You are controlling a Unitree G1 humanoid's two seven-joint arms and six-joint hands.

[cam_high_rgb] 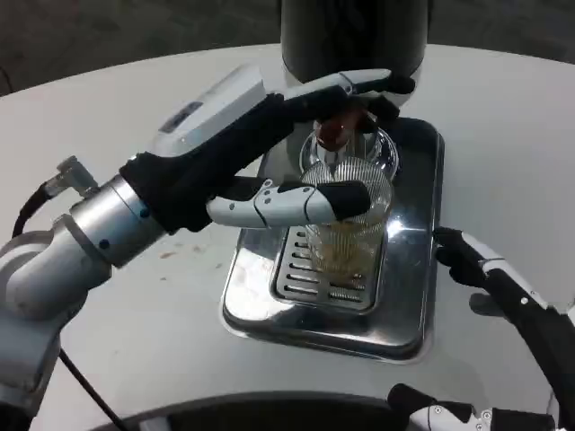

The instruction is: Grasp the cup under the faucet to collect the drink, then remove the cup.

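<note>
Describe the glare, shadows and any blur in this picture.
Head view: bright reflections streak the metal drip tray, worst along its rim and front edge; the ribbed glass cup glints and is see-through, so the level of drink in it is hard to judge; the dispenser is dark and shows little detail; the left hand is sharp, while the right hand at the edge looks slightly soft.

Steel drip tray (415,305) on white table (503,135).

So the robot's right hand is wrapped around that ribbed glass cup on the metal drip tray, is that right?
Not quite: the head view shows the left hand at the dispenser's tap, above the ribbed glass cup on the metal drip tray. The right hand moves beside the tray, holding nothing.
</note>
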